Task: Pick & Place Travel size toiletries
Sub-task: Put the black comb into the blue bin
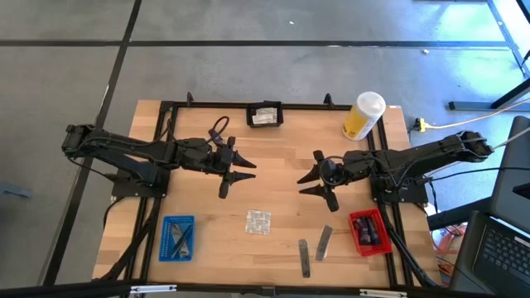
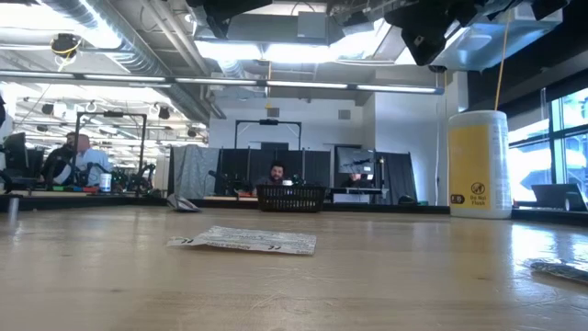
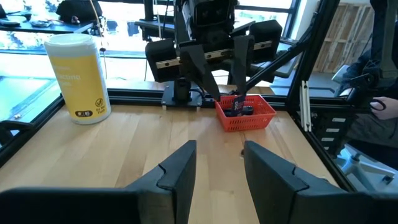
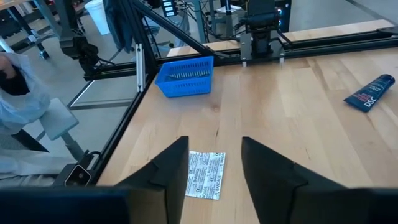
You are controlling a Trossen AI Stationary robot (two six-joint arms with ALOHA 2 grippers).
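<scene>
A square foil sachet (image 1: 257,222) (image 4: 205,174) lies flat on the wooden table, near the middle. Two slim grey sticks (image 1: 304,257) (image 1: 324,242) lie toward the near edge. A dark blue tube (image 4: 370,93) (image 1: 224,186) lies flat near my left arm. My left gripper (image 1: 246,169) (image 3: 217,149) hovers open over the table's middle left, holding nothing. My right gripper (image 1: 308,180) (image 4: 214,146) faces it from the right. It is open and empty, above and to the right of the sachet. The red tray (image 3: 245,112) holds dark small items.
A blue tray (image 1: 177,237) sits near left and a red tray (image 1: 368,232) near right. A tall yellow container with a white cap (image 1: 364,116) stands far right. A black basket (image 1: 265,115) sits at the far edge. People sit at desks (image 2: 276,175) beyond the table.
</scene>
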